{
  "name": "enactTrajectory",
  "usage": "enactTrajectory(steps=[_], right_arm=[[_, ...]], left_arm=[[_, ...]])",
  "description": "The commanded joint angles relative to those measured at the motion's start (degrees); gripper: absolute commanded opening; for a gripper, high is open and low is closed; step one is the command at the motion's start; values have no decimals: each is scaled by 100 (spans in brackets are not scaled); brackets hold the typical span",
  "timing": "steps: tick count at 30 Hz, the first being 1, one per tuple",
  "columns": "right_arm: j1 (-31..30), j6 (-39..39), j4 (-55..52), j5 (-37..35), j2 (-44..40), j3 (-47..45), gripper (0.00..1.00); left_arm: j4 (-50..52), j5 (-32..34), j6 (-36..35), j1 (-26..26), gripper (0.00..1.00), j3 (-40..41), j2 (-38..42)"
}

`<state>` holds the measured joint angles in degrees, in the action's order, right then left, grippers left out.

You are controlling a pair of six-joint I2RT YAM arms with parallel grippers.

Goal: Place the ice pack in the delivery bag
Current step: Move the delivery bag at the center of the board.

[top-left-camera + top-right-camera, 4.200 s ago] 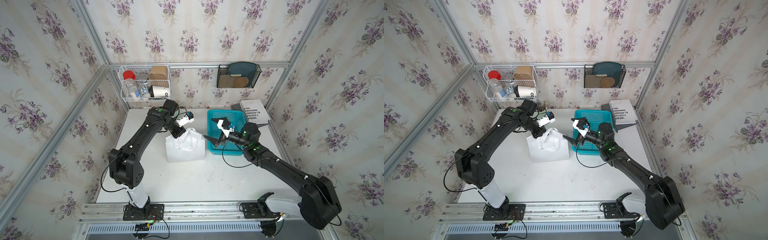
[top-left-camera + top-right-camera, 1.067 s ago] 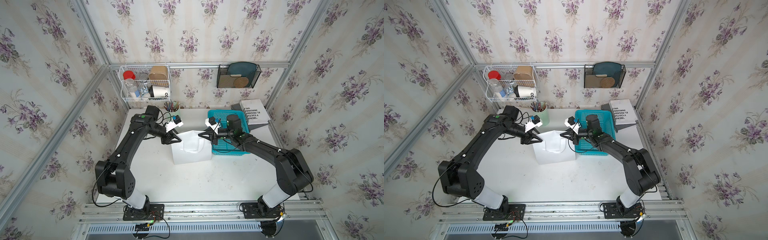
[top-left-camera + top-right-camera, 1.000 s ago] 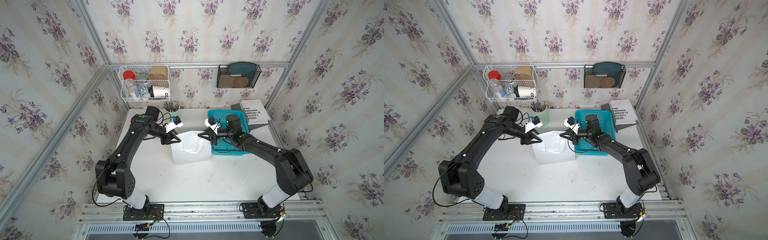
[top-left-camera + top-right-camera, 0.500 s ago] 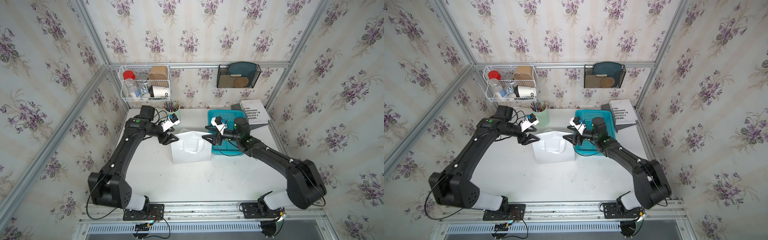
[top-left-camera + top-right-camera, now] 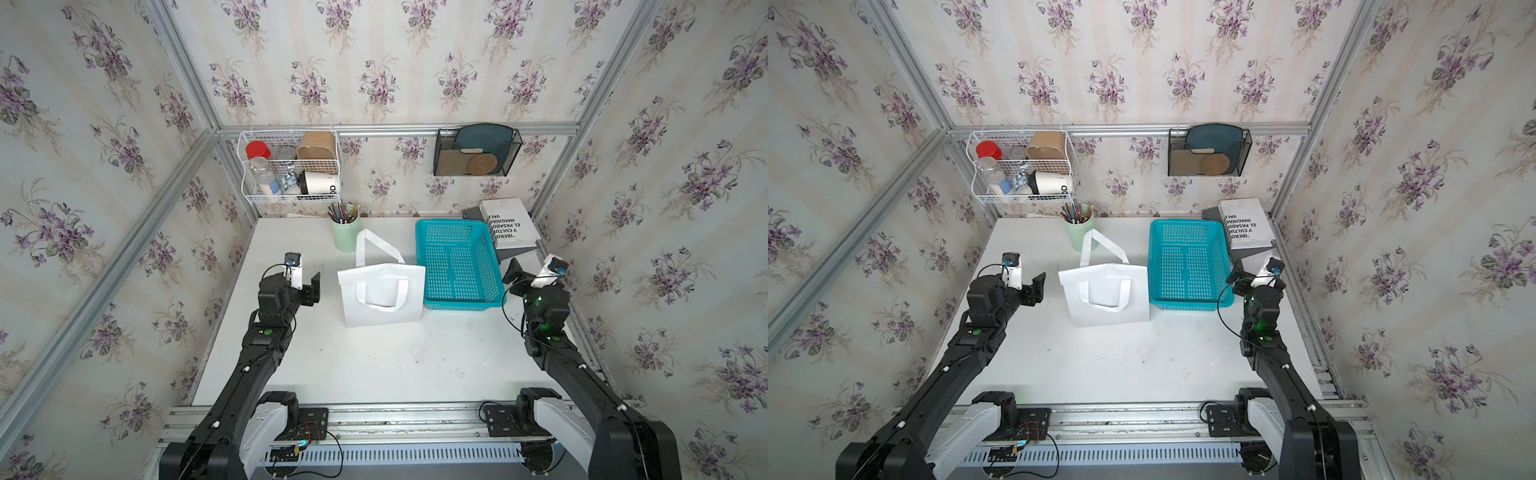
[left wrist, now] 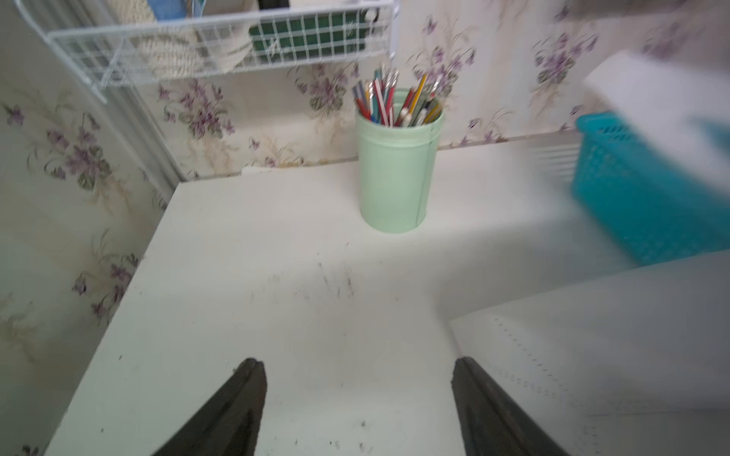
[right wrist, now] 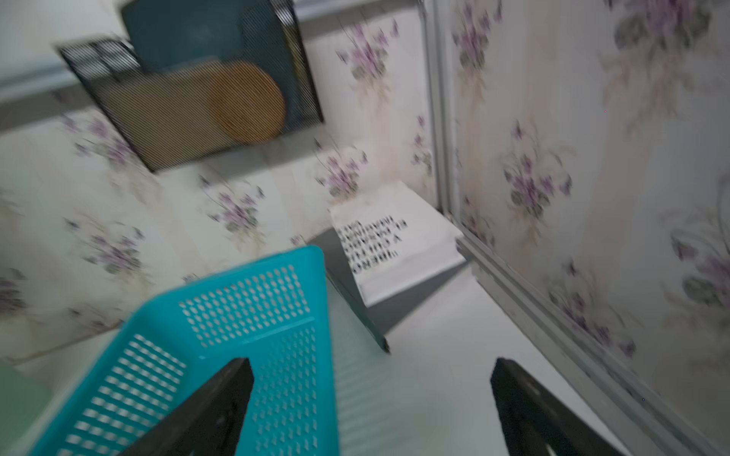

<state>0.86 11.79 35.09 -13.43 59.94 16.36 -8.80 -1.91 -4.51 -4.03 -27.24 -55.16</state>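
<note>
Toward the left edge of the table, the left gripper hovers with its jaws spread wide and nothing between them, near the bag but apart from it. The bag sits mid-table, nearer the back edge, with its mouth collapsed shut. One handle sticks up toward the back edge and the other lies over the front face. No ice pack shows anywhere. The basket, just beside the bag and perhaps touching it, is empty, so the pack is most likely already inside the bag. By the right edge, the right gripper is likewise fully open and empty, near the basket's front right corner.

The step in hand looks like clearing the arms away. Done well, each arm lifts before drawing toward the front edge, jaws wide, so that no finger hooks a handle or drags the light bag. The right arm needs care with the basket wall and the book behind it.

Both top views give the whole layout and the basket's bare floor. The left wrist view adds the open gap over bare table, the pencil cup and a blurred edge of the bag. The right wrist view shows the basket's corner behind one finger, but no bag. No view looks into the bag.
</note>
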Motion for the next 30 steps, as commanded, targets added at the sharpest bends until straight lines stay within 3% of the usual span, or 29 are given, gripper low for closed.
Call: enactTrajectory(steps=[1, 5, 7, 8, 10, 11, 12, 14, 15, 17, 19, 21, 24, 27, 29, 30], right_arm=[[63, 100, 1158, -411, 801, -237, 100], [52, -97, 2915, -237, 1993, -324, 100], [-114, -384, 2674, -182, 2216, -103, 100], [-282, -610, 3072, -132, 2308, -199, 100], [-400, -899, 4931, 98, 2827, -808, 100], [-400, -924, 5321, 99, 3012, -913, 100], [-377, -748, 3845, 79, 2712, -596, 100], [-464, -964, 4291, 53, 2966, -494, 100], [-472, -894, 3762, 67, 2780, -424, 100], [-475, -975, 4372, 46, 2911, -536, 100], [-475, -955, 4070, 69, 2815, -455, 100], [-506, -1065, 4240, 249, 2851, -551, 100], [-516, -1094, 4276, 280, 2857, -543, 100], [-482, -769, 3856, -289, 2604, -491, 100], [-468, -765, 4265, -285, 2677, -631, 100], [-472, -801, 4523, -284, 2821, -688, 100]], left_arm=[[-952, 1102, 240, 67, 78, 297, -437], [-2010, 1245, 179, 321, 79, 735, -1229], [-1658, 898, -112, 362, 79, 426, -1437], [-1925, 822, -210, 375, 79, 442, -1554], [-2562, 463, -456, 431, 79, 555, -1779], [-2801, 223, -447, 558, 79, 539, -1910], [-2888, 255, -377, 618, 78, 419, -2131], [-2597, 214, -379, 632, 76, 303, -2125], [-2623, 44, -453, 632, 77, 442, -1959], [-3196, -501, -390, 630, 79, 1070, -1450], [-3594, -665, -230, 623, 79, 1302, -1312], [-3235, -502, -73, 632, 79, 842, -1724], [-3520, -1151, -188, 490, 83, 663, -2156], [-4494, -889, -304, 374, 86, 1075, -2466], [-6283, -325, -65, 383, 82, 1443, -3339], [-6366, 22, -14, 383, 85, 1437, -3608]])
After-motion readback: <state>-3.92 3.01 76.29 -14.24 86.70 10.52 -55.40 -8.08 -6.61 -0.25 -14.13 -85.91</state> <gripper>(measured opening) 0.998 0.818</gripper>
